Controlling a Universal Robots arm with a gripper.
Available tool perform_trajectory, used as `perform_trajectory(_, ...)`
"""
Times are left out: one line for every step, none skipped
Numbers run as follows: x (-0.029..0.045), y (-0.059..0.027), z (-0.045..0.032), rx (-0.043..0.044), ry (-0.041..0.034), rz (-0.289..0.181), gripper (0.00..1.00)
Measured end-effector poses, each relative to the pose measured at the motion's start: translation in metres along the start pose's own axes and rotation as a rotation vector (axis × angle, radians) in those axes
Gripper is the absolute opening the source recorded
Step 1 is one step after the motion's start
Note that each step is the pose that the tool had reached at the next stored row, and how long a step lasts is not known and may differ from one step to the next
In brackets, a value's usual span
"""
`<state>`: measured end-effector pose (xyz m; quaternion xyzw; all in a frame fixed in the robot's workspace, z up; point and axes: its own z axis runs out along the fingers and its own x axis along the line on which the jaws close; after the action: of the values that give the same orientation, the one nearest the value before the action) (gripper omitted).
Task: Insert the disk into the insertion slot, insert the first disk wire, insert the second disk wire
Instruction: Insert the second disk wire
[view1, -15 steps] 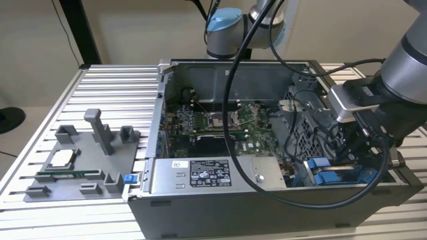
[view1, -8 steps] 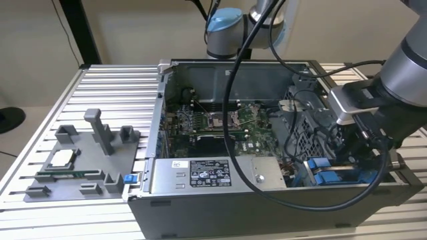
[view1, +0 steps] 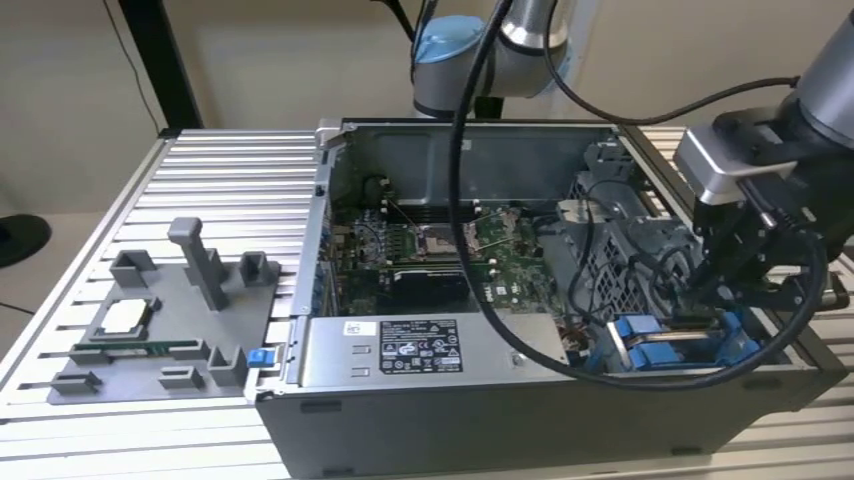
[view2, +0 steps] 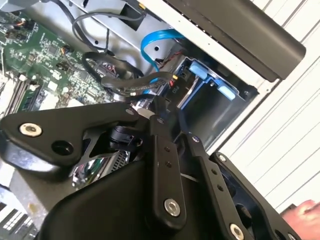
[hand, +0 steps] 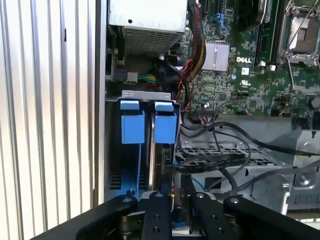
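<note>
Disk looks to us like it's already standing on edge in the insertion slot, between the blue rails at the corner of the open computer case. Our hand is right down at the drive's end, fingers open, apparently holding nothing, though we can't say for sure. Black cables and a blue data cable crowd just beside it. Our worry: a slightly tilted connector could jam or bend, or the fingers could snag those loose cables.
</note>
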<state>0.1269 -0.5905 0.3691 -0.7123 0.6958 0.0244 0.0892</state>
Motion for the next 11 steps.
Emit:
perform_trajectory(-0.0006, -0.0003, -0.0037, 0.0000, -0.0001, 0.000, 1.00)
perform_trajectory(-0.0012, -0.0008, -0.0078, 0.0000, -0.0001, 0.000, 1.00)
perform_trajectory(-0.0019, -0.0012, -0.0119, 0.0000, -0.0001, 0.000, 1.00)
perform_trajectory(-0.0026, -0.0016, -0.0162, 0.0000, -0.0002, 0.000, 1.00)
perform_trajectory(-0.0033, -0.0020, -0.0204, 0.0000, -0.0001, 0.000, 1.00)
perform_trajectory(-0.0039, -0.0023, -0.0241, 0.0000, -0.0002, 0.000, 1.00)
perform_trajectory(-0.0045, -0.0027, -0.0278, 0.0000, -0.0002, 0.000, 1.00)
perform_trajectory(-0.0051, -0.0030, -0.0317, 0.0000, 0.0000, 0.000, 1.00)
perform_trajectory(-0.0056, -0.0033, -0.0351, 0.0000, -0.0002, 0.000, 1.00)
perform_trajectory(-0.0061, -0.0036, -0.0380, 0.0000, -0.0002, 0.000, 1.00)
perform_trajectory(-0.0065, -0.0038, -0.0403, 0.0000, 0.0000, 0.000, 1.00)
